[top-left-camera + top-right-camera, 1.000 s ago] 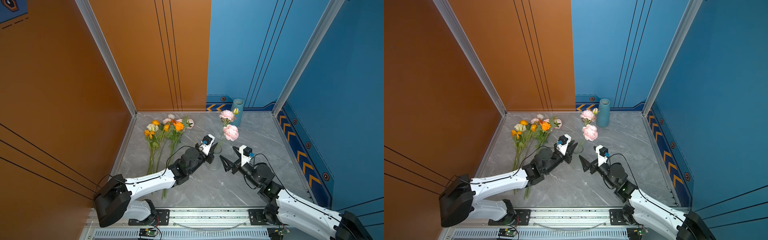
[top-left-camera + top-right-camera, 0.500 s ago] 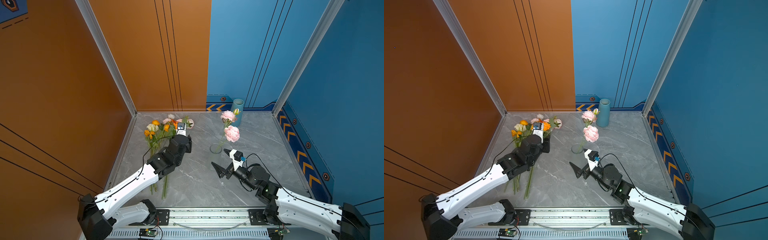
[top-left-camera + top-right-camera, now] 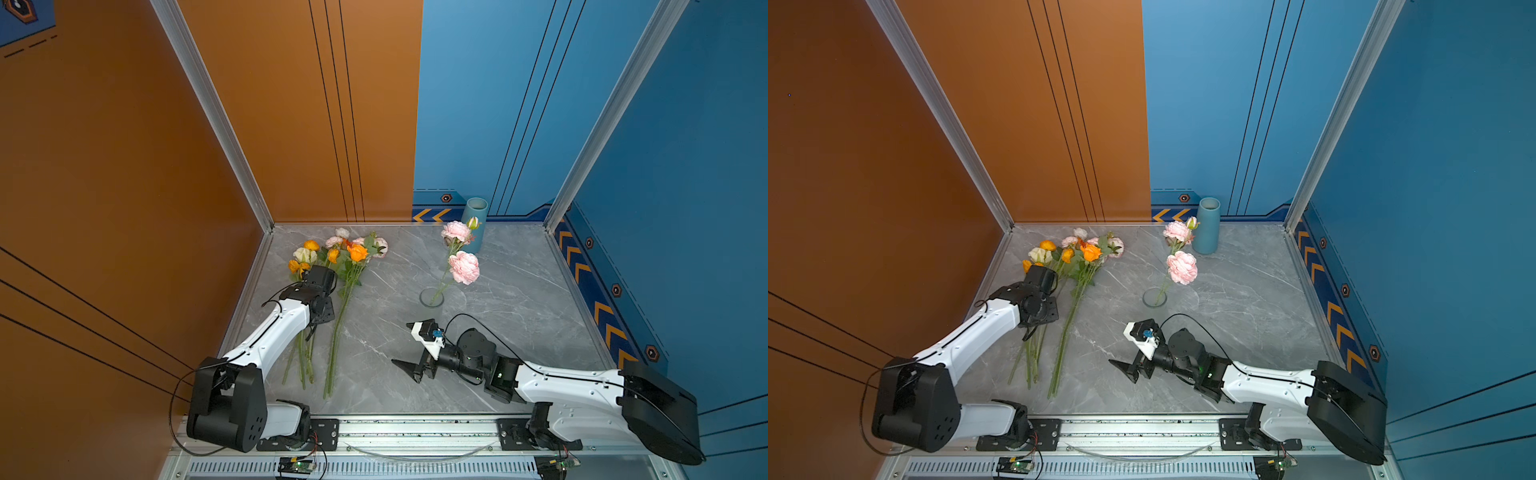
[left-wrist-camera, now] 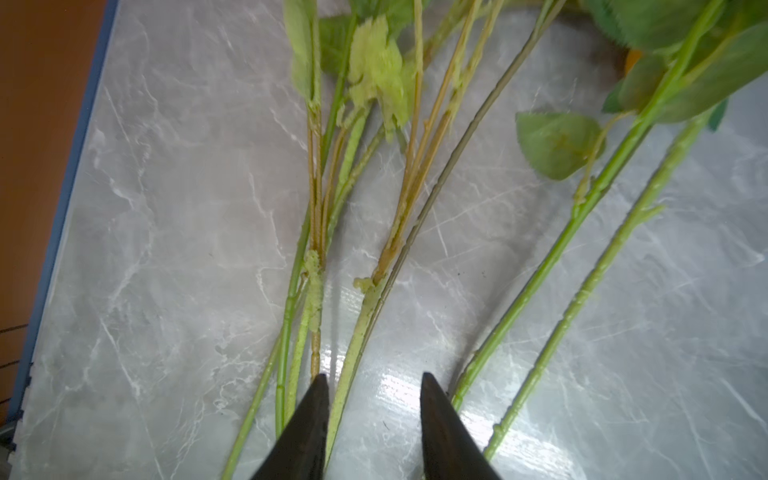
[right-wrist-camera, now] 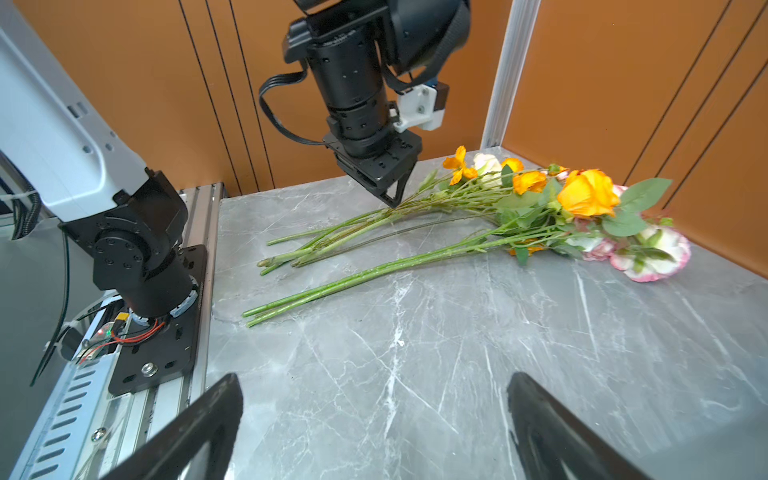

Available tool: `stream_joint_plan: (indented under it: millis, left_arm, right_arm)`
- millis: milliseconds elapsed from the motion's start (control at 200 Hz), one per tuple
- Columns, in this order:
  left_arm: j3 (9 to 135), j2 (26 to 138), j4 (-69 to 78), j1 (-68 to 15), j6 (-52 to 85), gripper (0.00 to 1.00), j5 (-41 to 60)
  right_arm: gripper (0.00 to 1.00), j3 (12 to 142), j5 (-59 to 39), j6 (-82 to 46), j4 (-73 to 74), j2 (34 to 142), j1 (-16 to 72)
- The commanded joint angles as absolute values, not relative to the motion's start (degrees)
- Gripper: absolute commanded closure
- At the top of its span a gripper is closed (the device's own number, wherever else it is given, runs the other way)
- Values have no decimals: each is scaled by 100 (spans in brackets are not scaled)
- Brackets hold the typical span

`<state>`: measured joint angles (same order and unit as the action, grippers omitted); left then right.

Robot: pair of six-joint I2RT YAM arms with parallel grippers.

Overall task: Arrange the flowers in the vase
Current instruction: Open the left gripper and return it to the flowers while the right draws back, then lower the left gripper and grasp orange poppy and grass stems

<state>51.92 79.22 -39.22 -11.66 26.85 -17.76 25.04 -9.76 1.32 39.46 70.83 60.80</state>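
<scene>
Two pink flowers (image 3: 463, 266) stand in the clear glass vase (image 3: 431, 297) mid-table. The other flowers (image 3: 347, 251), with orange, cream and pink blooms, lie in a bunch at the left, stems (image 4: 552, 257) pointing to the front. My left gripper (image 4: 372, 378) points down onto those stems, tips a little above the table. Its jaws stand a little apart, and one green stem (image 4: 353, 345) runs between them, close to one finger and not clamped. The right wrist view shows its tips (image 5: 395, 199) above the stems. My right gripper (image 3: 409, 370) hovers low at front centre, wide open and empty.
A blue cylinder vase (image 3: 475, 216) stands at the back wall behind the pink blooms. Orange wall panels close the left side, blue ones the right. The metal rail (image 3: 415, 428) with both arm bases runs along the front edge.
My left arm has swung from the glass vase over to the lying bunch and come down over its stems. The right arm has drawn back toward the front, still open.
</scene>
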Motion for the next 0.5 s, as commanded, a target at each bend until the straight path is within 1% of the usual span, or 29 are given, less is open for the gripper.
stream_joint_plan:
  millis: [0,195,491]
  left_arm:
    - [5437,8190,-3927,-1109,2581,62,-1594]
    - [5816,8948,-3788,-1066,2441,62,-1904]
    - [6278,9478,-3665,-934,2330,63,-2303]
  right_arm:
    - [0,2689,-1295,159,4137,7189,6095]
    - [0,2707,-1312,158,4113,7221,6066]
    - [0,2693,-1382,77,4122,7211,5940]
